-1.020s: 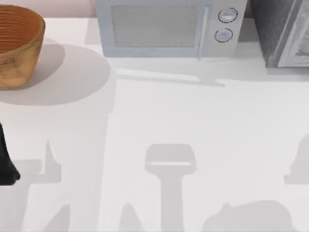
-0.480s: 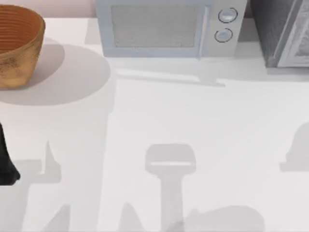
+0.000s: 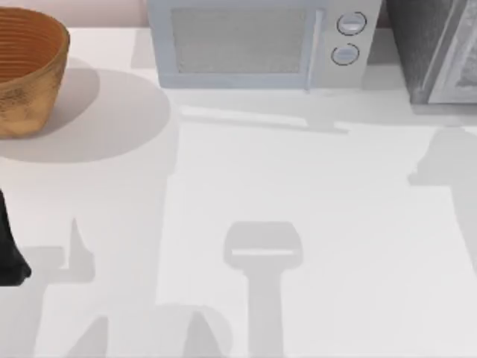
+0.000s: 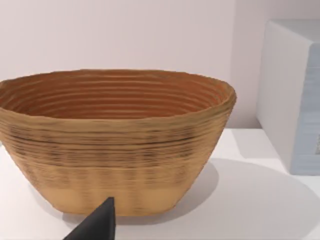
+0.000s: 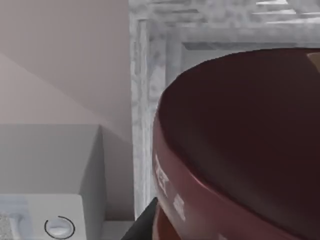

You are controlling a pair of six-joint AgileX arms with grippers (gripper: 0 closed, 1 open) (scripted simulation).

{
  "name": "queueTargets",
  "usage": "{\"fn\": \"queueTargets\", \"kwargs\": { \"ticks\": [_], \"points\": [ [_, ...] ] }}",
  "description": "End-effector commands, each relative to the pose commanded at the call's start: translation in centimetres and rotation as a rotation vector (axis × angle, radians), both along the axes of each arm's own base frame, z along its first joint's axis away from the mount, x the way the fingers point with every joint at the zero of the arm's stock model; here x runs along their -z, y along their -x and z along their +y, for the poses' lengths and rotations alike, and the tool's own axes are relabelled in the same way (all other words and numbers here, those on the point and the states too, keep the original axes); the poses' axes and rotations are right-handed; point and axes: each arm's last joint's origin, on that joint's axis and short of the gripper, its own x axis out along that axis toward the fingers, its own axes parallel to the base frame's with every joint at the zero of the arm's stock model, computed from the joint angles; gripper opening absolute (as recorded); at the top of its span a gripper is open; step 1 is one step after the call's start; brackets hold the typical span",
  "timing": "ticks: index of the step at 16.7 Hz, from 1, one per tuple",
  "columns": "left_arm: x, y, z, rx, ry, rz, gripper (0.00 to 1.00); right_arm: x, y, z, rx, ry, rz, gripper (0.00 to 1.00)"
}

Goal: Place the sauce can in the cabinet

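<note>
A small round sauce can [image 5: 240, 150] with a dark-brown lid is seen just before the dark-grey speckled cabinet [image 5: 150, 75], beside the pale microwave [image 5: 45, 200]; the right gripper's grip cannot be told.

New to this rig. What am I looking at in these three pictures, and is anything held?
Two AgileX robot arms with two-finger grippers work at a simulated table. The top view looks down on a woven basket at far left, a pale microwave in the middle and the dark speckled cabinet at far right. The left arm sits parked at the left edge. The wrist views come from cameras on the arms. The left one faces the basket. The right one shows the sauce can close up before the cabinet, apparently held by the right gripper.
</note>
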Motion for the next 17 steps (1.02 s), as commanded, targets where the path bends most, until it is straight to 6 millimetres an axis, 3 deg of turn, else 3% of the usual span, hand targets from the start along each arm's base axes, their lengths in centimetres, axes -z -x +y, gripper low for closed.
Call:
{"fn": "queueTargets", "kwargs": {
  "ticks": [4,8,12,17],
  "points": [
    [0.0,0.0,0.0,0.0,0.0,0.0,1.0,-7.2,-4.0,1.1,0.002,0.003,0.003,0.0],
    [0.0,0.0,0.0,0.0,0.0,0.0,1.0,-12.1,-7.4,2.4,-0.01,-0.001,-0.017,0.0],
    [0.0,0.0,0.0,0.0,0.0,0.0,1.0,-14.6,-9.4,3.4,-0.025,-0.008,-0.041,0.0],
    [0.0,0.0,0.0,0.0,0.0,0.0,1.0,-15.1,-9.7,3.7,-0.029,-0.01,-0.047,0.0]
  ]
}}
